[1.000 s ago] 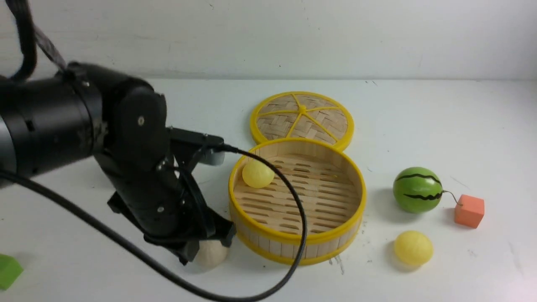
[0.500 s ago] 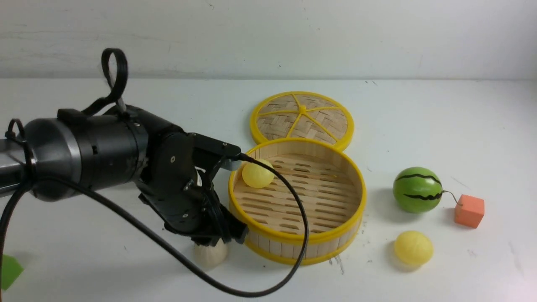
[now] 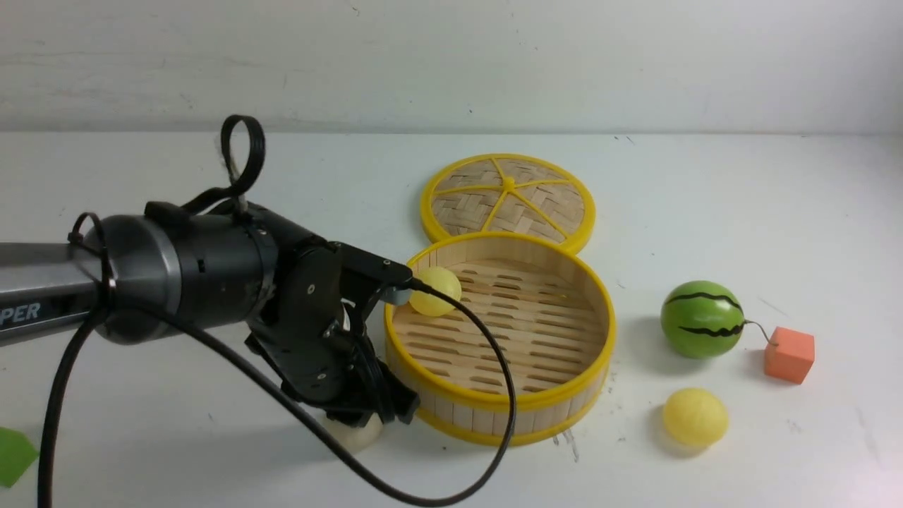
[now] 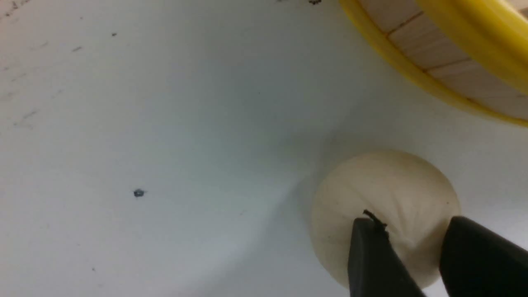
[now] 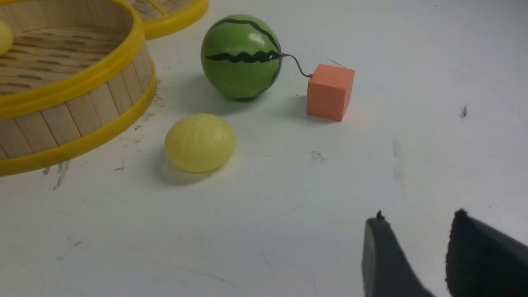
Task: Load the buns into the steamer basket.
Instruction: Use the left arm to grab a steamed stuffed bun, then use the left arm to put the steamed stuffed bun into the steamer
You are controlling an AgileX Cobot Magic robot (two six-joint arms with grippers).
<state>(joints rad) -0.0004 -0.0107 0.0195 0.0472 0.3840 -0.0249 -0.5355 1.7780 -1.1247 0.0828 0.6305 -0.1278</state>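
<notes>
The steamer basket (image 3: 494, 416) stands mid-table with one pale yellow bun (image 3: 436, 291) inside at its left wall. An off-white bun (image 3: 356, 435) lies on the table at the basket's front left. My left gripper (image 3: 368, 415) is right over it, open; in the left wrist view its gripper (image 4: 412, 222) has both fingers apart above the top of the bun (image 4: 383, 189), beside the basket wall (image 4: 445, 45). Another yellow bun (image 3: 695, 416) lies right of the basket. My right gripper (image 5: 418, 216) is open over bare table, apart from that bun (image 5: 200, 142).
The woven lid (image 3: 508, 194) lies flat behind the basket. A green watermelon ball (image 3: 702, 319) and an orange cube (image 3: 789, 354) sit at the right. A green block (image 3: 13, 455) is at the front left edge. The left arm's black cable (image 3: 504, 395) loops across the basket's front.
My left arm has dropped lower and reached forward over the off-white bun, and its jaws have gone from shut to open. The bun has stayed in place. Nothing else moved.
</notes>
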